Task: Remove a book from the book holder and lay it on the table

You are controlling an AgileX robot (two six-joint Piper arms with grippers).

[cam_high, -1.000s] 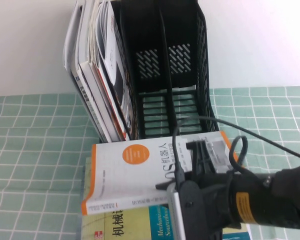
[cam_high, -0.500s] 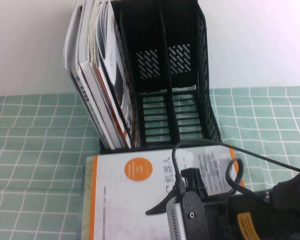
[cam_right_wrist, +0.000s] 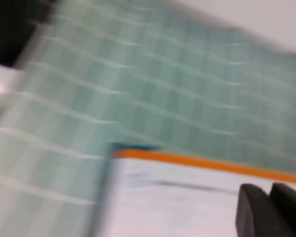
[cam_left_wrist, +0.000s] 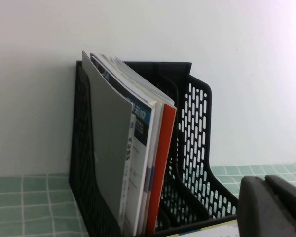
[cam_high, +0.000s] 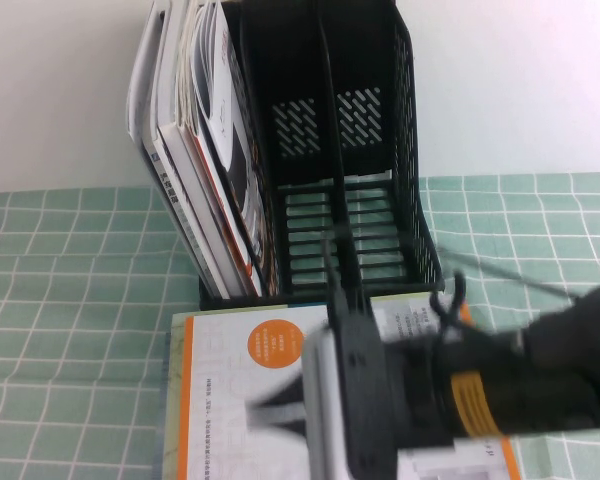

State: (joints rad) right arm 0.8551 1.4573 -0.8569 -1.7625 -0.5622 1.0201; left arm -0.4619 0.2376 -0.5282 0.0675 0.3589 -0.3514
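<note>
1. Book (cam_high: 270, 390), the white one with the orange circle and orange edge stripe, lies flat on the bench (cam_high: 70, 300) just in front of the book holder (cam_high: 360, 160), out of its compartments and apparently on top of another volume whose edge shows along its left side.
2. Right gripper (cam_high: 280, 415) is moving fast, well above the cover. Whether its fingers are open or closed I cannot tell; the arm shows only as a smear.
3. Left gripper (cam_left_wrist: 274, 207) is held high beside the holder, facing it, its dark fingers close together with nothing between them.
4. Risk, as I judge it: if the right arm dips and catches the book, the cover could lift or the book slide off what lies beneath it.
5. A second risk: its trailing cable runs close to the holder's front wall and might snag there, tugging the rack.
6. Count: two books laid down, one on the other, one holder, a leaning bundle of magazines (cam_high: 205, 150) in its leftmost compartment, two compartments bare, two arms.
</note>
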